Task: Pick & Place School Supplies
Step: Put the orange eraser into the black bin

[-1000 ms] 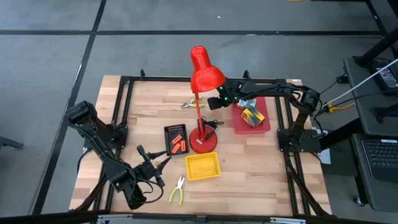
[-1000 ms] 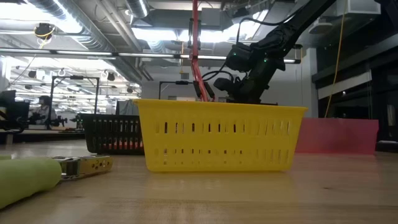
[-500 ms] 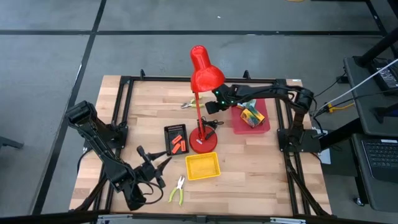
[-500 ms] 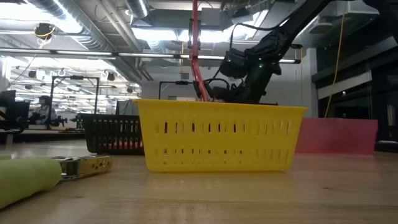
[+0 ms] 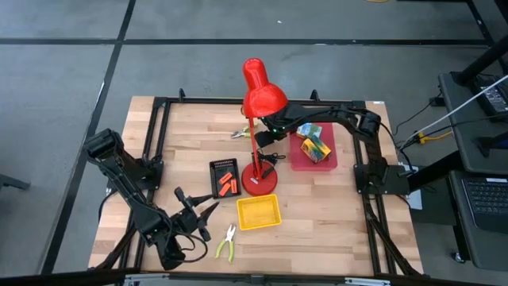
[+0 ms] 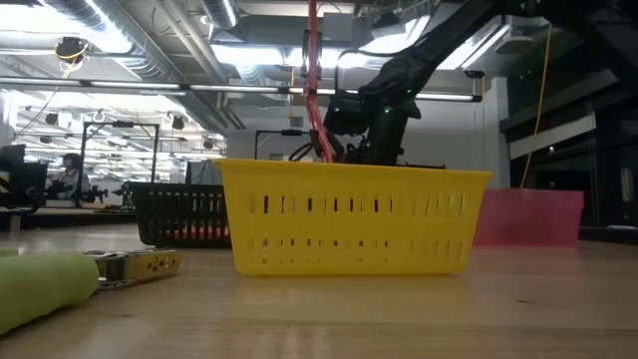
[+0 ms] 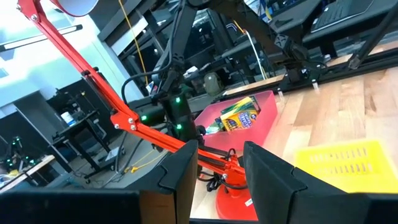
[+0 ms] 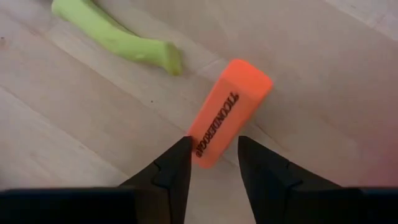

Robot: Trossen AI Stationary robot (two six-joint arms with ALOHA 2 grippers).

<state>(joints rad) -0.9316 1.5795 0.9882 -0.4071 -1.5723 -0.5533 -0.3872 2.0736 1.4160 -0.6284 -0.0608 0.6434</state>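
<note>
Right gripper (image 8: 213,163) over an orange piece (image 8: 230,110) on the table (image 5: 182,139)

The piece is a small orange block printed with dark capitals reading roughly "TICONDEROGA"; it lies on bare wood beside a yellow-green pliers handle (image 8: 115,34), the fingers spread at its near end. Crayon boxes (image 5: 316,144), yellow and green, sit in the pink tray (image 5: 298,157). The left gripper (image 5: 194,214), fingers apart, waits near other pliers (image 5: 228,241).

Red lamp (image 5: 258,119), pink (image 5: 295,159)/black (image 5: 213,179)/yellow (image 5: 259,225) trays.
</note>
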